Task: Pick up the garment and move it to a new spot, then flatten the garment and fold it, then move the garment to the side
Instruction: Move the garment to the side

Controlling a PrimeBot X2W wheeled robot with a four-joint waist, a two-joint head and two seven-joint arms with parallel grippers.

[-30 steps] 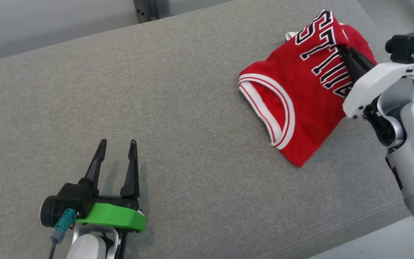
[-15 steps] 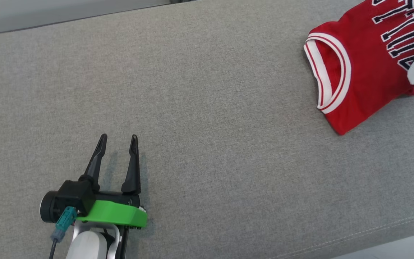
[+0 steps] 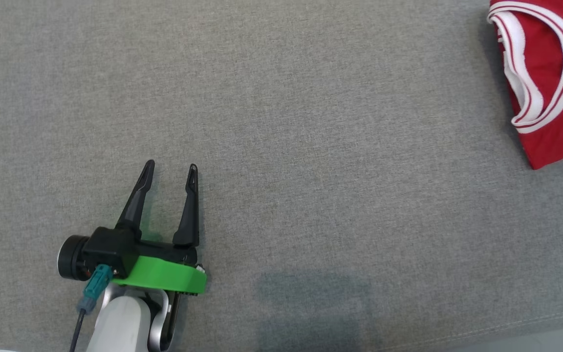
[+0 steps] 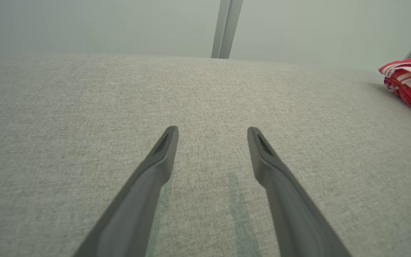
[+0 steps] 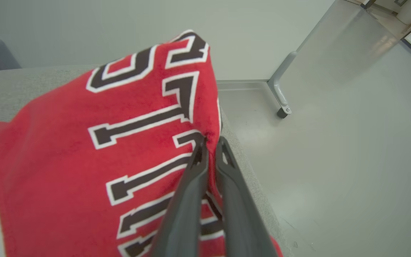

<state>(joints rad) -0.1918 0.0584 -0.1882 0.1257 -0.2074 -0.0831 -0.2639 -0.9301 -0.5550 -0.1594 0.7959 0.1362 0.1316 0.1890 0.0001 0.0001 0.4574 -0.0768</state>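
Right gripper (image 5: 209,145): clamped on the red garment (image 5: 66,150)'s edge, lettering to its left
Left gripper (image 3: 171,167): spread open, empty; garment well apart to its right on the cushion (image 3: 311,146)
Right wrist view: showed the grip
Head view: showed the garment's white-trimmed opening

The garment (image 5: 66,150) is soft napped cloth, the cushion (image 3: 311,146) matt coarse-woven fabric, the floor (image 5: 334,160) smooth and glossy.

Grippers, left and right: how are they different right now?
The left gripper is open; the right gripper is shut. The left gripper holds nothing, while the right gripper pinches the edge of the red jersey. The left gripper is above bare grey cushion; the right gripper is at the cushion's end. Both have two long dark fingers.
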